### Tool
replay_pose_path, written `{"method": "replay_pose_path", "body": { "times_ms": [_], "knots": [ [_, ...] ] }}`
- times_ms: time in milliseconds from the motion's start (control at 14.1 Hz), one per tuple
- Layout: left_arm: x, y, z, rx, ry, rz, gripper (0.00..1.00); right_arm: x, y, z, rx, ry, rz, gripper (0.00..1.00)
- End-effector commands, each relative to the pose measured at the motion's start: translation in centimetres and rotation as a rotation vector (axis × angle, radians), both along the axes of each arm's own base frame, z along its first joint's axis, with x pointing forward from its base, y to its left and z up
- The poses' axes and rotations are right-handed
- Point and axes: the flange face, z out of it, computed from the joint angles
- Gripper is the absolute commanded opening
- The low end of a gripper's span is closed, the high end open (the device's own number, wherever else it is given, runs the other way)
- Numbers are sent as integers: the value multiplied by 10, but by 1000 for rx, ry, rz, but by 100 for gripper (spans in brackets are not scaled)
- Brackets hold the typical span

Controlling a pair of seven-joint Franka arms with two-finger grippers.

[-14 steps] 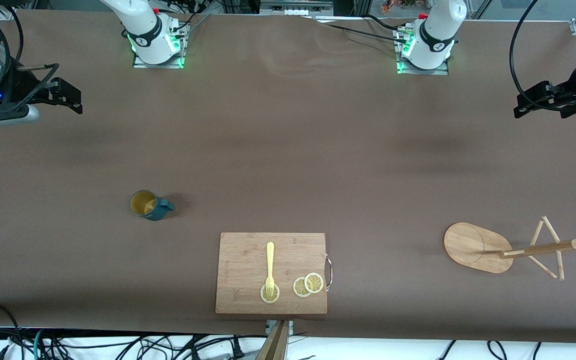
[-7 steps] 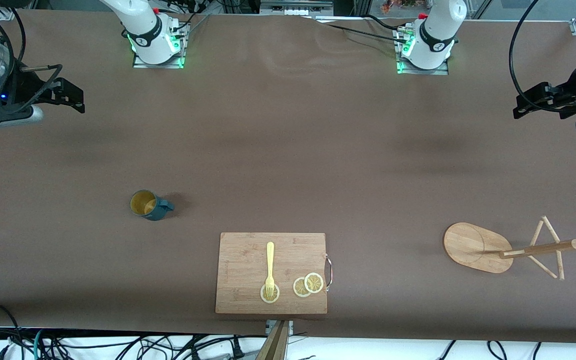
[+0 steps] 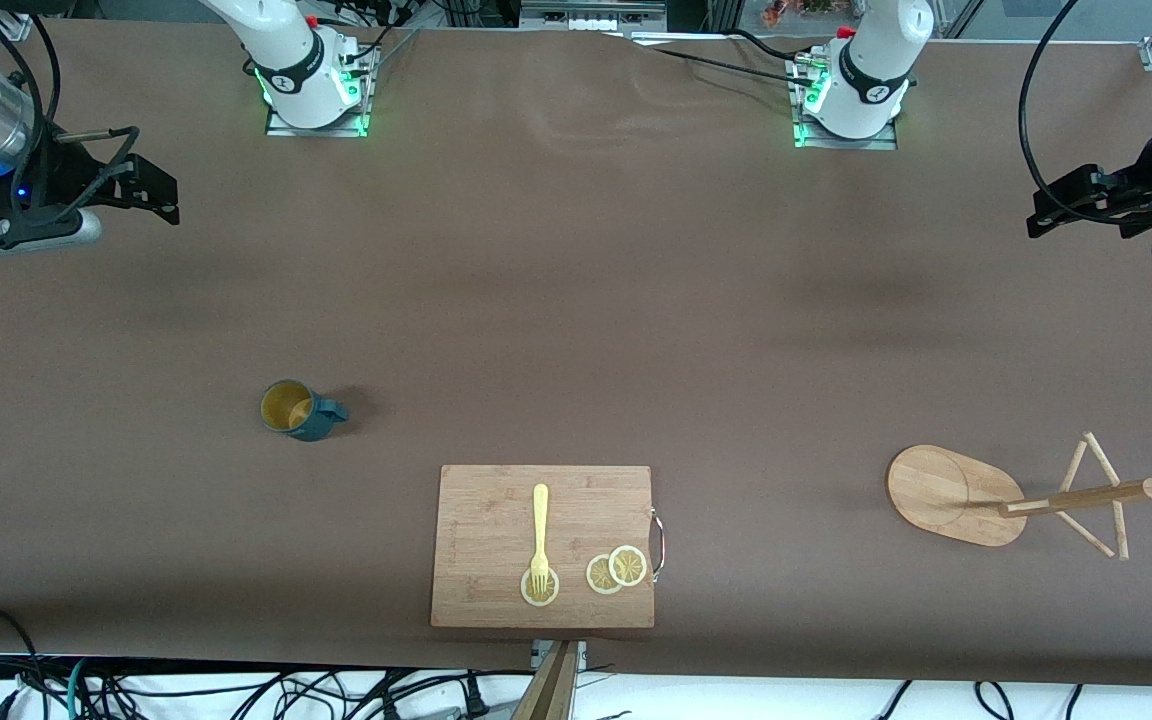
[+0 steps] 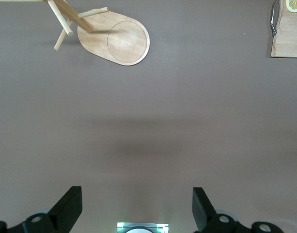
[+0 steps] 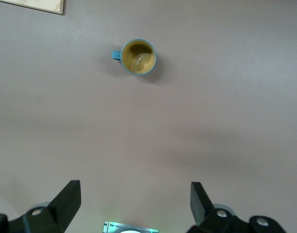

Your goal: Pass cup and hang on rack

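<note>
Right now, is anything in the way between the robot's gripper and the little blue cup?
Nothing visible. Only bare table lies between the open right gripper and the upright cup. The cutting board sits nearer the front camera, off that path.

Cup upright on table, nowhere near either set of jaws. R gripper up over right arm's table end; L gripper over left arm's end. Rack well clear of L jaws.

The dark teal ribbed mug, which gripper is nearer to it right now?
Right. The right gripper hangs open above the right arm's end of the table, where the dark teal ribbed mug stands. The left gripper, open, is over the left arm's end.
</note>
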Motion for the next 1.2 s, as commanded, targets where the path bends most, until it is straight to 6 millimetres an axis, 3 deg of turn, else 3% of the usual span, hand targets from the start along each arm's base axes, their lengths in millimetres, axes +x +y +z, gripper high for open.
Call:
{"method": "replay_pose_path", "body": {
  "times_ms": [0,213,425,567,1134],
  "knots": [
    [1,3,1,-27,-9,-3,100,1,1,-22,-2,-4,8,100],
    [1,3,1,-28,-9,-4,100,21,-3,-71,-2,-15,3,100],
    [1,3,1,-28,-9,-5,100,62,-5,-144,-4,-22,4,100],
    [1,4,1,-28,-9,-2,100,79,-3,-183,-5,-35,6,99],
    [1,4,1,-33,-9,-1,100,114,-16,-280,30,-82,-47,98]
  ]
}}
